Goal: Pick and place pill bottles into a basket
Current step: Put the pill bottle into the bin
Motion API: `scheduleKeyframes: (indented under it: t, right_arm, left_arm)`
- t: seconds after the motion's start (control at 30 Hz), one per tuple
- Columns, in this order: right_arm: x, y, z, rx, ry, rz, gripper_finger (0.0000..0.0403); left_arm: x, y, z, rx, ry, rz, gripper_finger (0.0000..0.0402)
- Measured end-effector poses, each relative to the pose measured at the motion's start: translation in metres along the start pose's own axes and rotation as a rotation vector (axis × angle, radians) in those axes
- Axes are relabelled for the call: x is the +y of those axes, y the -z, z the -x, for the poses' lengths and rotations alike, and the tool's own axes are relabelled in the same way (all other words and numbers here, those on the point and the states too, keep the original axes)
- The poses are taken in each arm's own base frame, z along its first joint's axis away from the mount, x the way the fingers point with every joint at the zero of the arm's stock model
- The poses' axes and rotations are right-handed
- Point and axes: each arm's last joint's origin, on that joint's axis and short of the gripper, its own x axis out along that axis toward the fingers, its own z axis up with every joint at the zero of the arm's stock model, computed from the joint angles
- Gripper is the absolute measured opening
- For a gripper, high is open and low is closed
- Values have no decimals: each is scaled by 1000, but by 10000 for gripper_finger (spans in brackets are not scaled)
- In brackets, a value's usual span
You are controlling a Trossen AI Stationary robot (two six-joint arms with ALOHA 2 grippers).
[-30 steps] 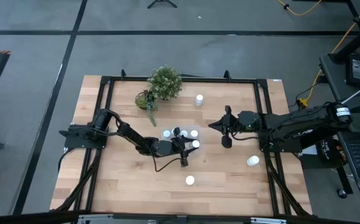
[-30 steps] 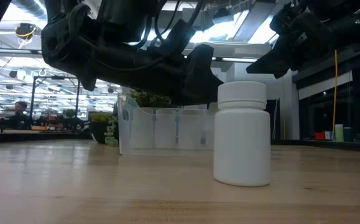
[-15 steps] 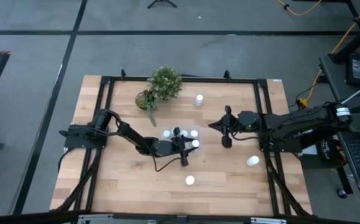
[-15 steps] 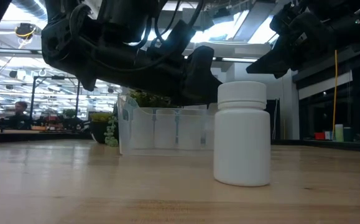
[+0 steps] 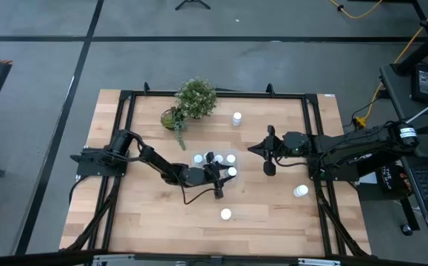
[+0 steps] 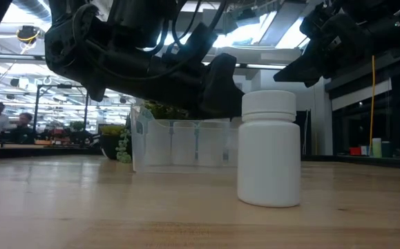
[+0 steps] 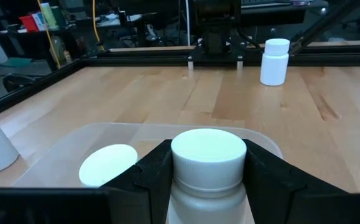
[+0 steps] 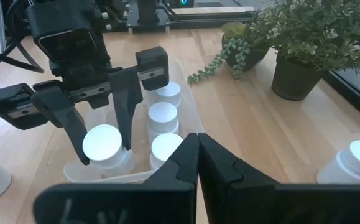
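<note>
The clear basket point(image 5: 223, 154) sits mid-table with four white pill bottles point(image 8: 163, 116) standing in it. My left gripper point(image 5: 228, 171) reaches in from the table's left and is shut on another pill bottle point(image 7: 207, 152) at the basket's right end. That bottle stands upright inside the basket's walls point(image 8: 102, 144); whether its base is on the floor I cannot tell. My right gripper point(image 5: 252, 149) hangs shut to the right of the basket, touching nothing. My left gripper pinches the bottle by the two opposite sides of its cap point(image 7: 180, 167) and shoulder, one finger point(image 8: 127, 115) on each side. The fingers come nearly level from the table's left, slanting a little down. The bottle stays upright between them.
Loose pill bottles stand at the far middle point(image 5: 237, 118), near the front edge point(image 5: 227, 214) and by the right edge point(image 5: 301, 191). A potted green plant point(image 5: 193, 100) stands at the far side, left of centre. A black frame point(image 5: 125, 103) borders the table.
</note>
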Motion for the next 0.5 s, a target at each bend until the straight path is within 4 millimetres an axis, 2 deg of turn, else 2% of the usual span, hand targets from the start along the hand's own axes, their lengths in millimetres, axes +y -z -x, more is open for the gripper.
scheduleKeyframes:
  t: [0.5]
  right_arm:
    - [0,0,0,1,0,-1,12]
  left_arm:
    - [-1,8,-3,-81,-24,14,154]
